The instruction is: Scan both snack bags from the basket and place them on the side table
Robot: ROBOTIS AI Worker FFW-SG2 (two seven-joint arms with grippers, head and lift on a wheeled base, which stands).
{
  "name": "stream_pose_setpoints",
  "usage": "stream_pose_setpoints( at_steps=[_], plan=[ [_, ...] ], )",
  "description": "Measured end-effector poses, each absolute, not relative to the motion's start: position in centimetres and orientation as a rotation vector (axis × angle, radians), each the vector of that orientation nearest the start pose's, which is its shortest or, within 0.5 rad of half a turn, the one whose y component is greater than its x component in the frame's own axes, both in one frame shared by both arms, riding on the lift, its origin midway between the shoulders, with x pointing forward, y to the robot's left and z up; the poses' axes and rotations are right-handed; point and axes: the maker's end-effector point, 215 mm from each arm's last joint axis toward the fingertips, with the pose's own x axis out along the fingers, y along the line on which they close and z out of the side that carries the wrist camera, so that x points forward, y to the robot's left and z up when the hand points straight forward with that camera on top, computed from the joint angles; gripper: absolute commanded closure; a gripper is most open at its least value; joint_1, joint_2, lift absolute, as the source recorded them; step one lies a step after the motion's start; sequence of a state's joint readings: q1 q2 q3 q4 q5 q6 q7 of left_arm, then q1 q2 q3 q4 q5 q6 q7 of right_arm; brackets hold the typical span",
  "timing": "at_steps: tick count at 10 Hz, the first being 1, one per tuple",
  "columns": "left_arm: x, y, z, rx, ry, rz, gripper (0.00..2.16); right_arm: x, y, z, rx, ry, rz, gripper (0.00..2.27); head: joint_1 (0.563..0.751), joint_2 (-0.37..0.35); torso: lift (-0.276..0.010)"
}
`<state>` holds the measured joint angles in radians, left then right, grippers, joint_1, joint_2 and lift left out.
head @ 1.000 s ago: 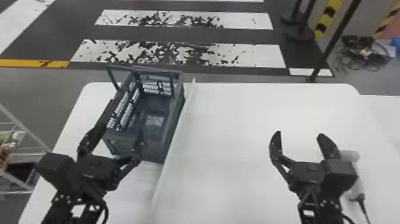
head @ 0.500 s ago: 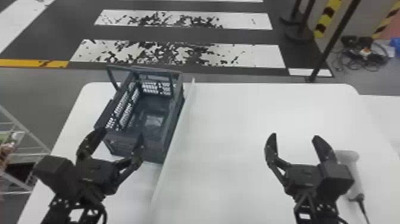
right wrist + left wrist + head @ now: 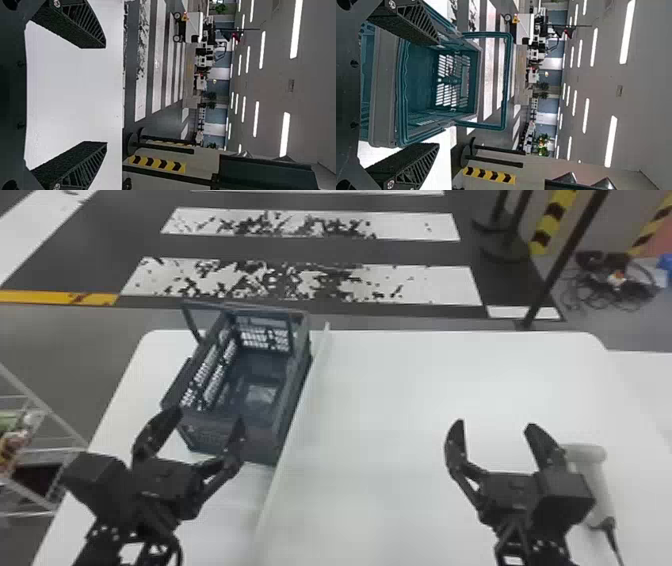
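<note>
Item, left pincer (image 3: 207,416): fingers spread, nothing pinched. Inner fingertip overlaps the basket's near wall from our vantage; contact, we cannot tell.

Item, right pincer (image 3: 495,424): likewise spread and unladen, over the white table (image 3: 390,490).

Item, basket (image 3: 227,432): dark, open-topped, at the left pincer's one o'clock, handle (image 3: 508,79) raised. On its floor, a pale patch (image 3: 261,394) we cannot confirm as a snack bag.

Item, scanner (image 3: 595,485): white, corded, lying on the table at the right pincer's four o'clock, unheld.

Item, ridge (image 3: 295,415): pale, along the basket's three o'clock side.

Item, rack (image 3: 42,450): wire, at the left pincer's nine o'clock, holding coloured packs (image 3: 12,435); whether these are our bags, we cannot tell.

Step, as we judge it: between grips, neither scanning nor placing. If a bag remains inside, the next move calls for the left pincer to clear the rim and handle, dip in and close softly, the right to take the scanner. If both are done, we need only withdraw.
</note>
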<state>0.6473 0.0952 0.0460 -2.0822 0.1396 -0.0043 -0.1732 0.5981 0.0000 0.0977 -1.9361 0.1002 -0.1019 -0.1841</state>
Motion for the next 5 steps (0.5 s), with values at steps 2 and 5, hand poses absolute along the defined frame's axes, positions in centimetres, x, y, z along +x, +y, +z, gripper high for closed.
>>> stream_pose_setpoints(
  at_steps=[2, 5],
  plan=[
    [39.51, 22.1, -37.47, -0.047, 0.127, -0.178, 0.09, 39.96, -20.43, -40.31, -0.057, 0.117, -0.076, 0.06, 0.695, 0.022, -0.075],
    [39.22, 21.97, -37.32, -0.05, 0.127, -0.18, 0.09, 39.91, -20.22, -40.05, -0.055, 0.111, -0.073, 0.06, 0.695, 0.025, -0.075]
  ],
)
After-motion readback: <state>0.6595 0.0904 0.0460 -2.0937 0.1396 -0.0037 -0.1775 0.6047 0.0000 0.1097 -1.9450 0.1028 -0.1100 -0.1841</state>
